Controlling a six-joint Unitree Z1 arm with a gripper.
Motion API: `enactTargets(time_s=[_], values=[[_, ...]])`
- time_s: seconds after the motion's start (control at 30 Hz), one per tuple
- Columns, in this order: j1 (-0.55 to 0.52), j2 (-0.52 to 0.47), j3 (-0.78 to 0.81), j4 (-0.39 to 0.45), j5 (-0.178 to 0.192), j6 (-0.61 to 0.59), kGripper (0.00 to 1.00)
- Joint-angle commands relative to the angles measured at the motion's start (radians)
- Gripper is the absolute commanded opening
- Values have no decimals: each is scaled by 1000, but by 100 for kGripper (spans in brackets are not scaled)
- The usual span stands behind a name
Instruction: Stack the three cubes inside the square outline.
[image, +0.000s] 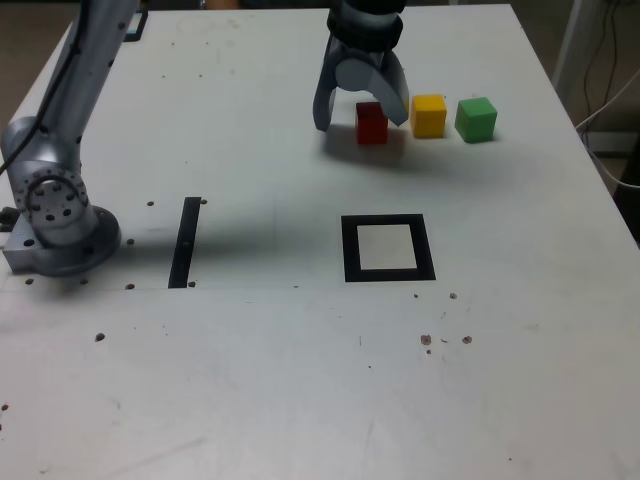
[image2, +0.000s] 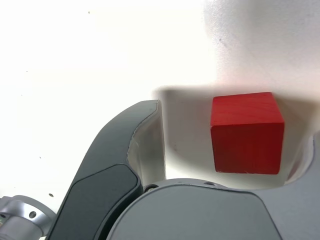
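Three cubes stand in a row at the back of the table: red (image: 371, 123), yellow (image: 429, 115) and green (image: 476, 119), from the exterior view's left to its right. My gripper (image: 361, 108) is open and lowered over the red cube, one finger (image: 326, 100) on its left and the other between red and yellow. In the wrist view the red cube (image2: 246, 133) rests on the table between the open fingers (image2: 125, 150), apart from the one that shows. The square outline (image: 387, 247) with its pale centre lies nearer the front, with nothing in it.
A narrow black strip (image: 185, 241) lies on the table at the exterior view's left, beside the arm's grey base (image: 55, 220). Small dark specks dot the white tabletop (image: 300, 380). Cables hang past the table's right edge (image: 610, 110).
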Motion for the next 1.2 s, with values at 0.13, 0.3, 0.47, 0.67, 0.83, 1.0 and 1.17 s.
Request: enactTargets(time_s=[0.13,0.3,0.47,0.67,0.83,1.0,1.17], values=[[-6,34,-13,-17,-4,4,95],[-6,37,-33,-15,-6,7,93],[-6,40,-31,-11,-21,20,88],[-6,54,-44,-10,-29,25,72],[-4,69,-74,7,-34,24,61],[-3,79,-91,18,-35,21,56],[-3,86,-101,20,-28,17,51]])
